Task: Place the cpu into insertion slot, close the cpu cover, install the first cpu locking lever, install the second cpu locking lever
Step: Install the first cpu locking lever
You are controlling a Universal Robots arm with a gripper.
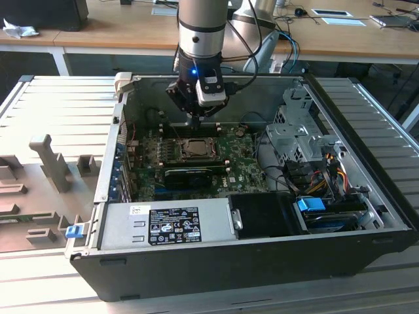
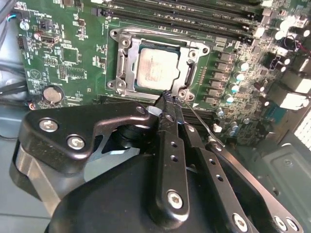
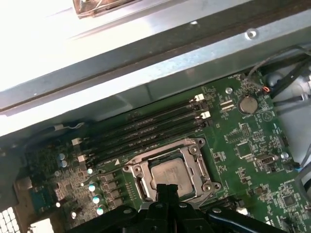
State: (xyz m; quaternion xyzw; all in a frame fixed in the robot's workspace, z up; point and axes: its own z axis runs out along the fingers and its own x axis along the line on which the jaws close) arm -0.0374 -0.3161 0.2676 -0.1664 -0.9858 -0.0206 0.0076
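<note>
Cpu (image 2: 158, 72) seated in the insertion slot (image 2: 146, 36), cpu cover (image 2: 127, 65) lying over it.
Gripper (image 2: 170, 96) fingers drawn together at the slot's edge beside a thin wire lever (image 2: 197, 115); no clear hold. Cpu likely light, stiff, fragile: grip by its edges.

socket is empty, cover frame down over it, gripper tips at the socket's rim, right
Not empty: in the second wrist view the cpu sits in the insertion slot. The rest holds: the cpu cover lies down around it, and the gripper has its tips at the slot's rim.
</note>
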